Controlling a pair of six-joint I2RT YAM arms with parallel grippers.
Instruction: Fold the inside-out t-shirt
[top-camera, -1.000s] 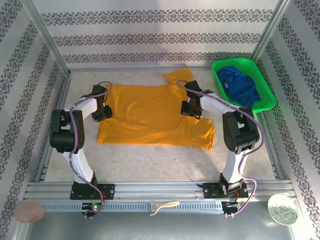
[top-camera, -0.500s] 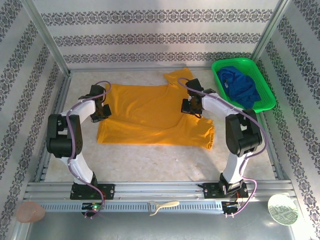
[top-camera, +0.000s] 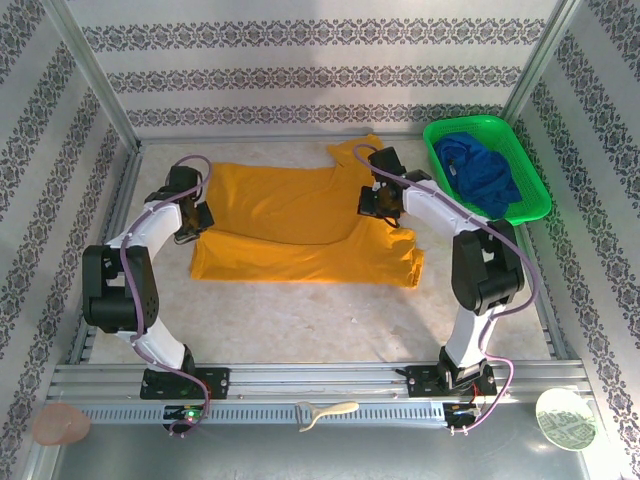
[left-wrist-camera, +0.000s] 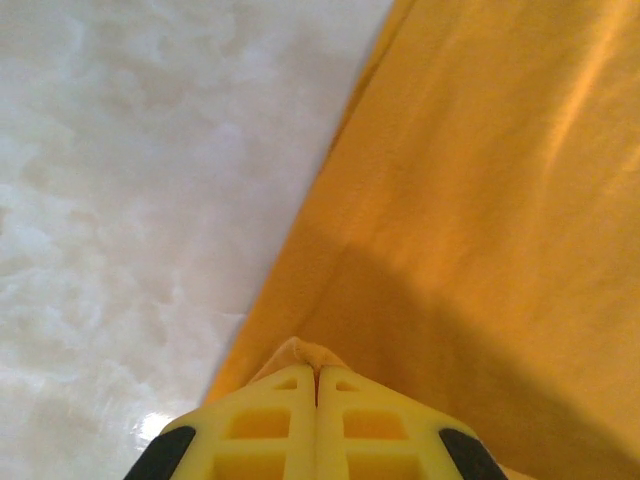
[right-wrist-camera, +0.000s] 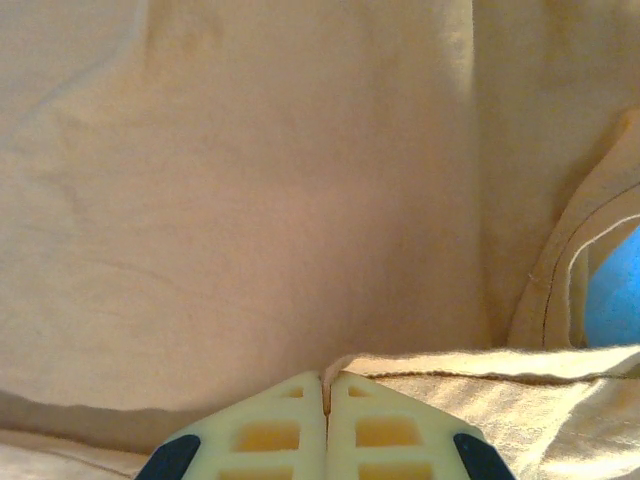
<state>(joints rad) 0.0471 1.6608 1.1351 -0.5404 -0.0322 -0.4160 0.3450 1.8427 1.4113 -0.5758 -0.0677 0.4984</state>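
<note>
both left end effector and right end effector tight on t-shirt; blue garment in green basket

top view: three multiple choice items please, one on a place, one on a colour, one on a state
1. Where is the basket?
A) far right of the table
B) near left
C) between the arm bases

2. What colour is the garment in it?
A) red
B) blue
C) white

3. The left hand is:
A) open above the table
B) shut on the t-shirt
C) shut on the basket

Key: 1 A, it sits by the far right corner. 2 B, blue cloth lies in it. 3 B, it is pinched shut on a fold of the t-shirt's edge.
</note>
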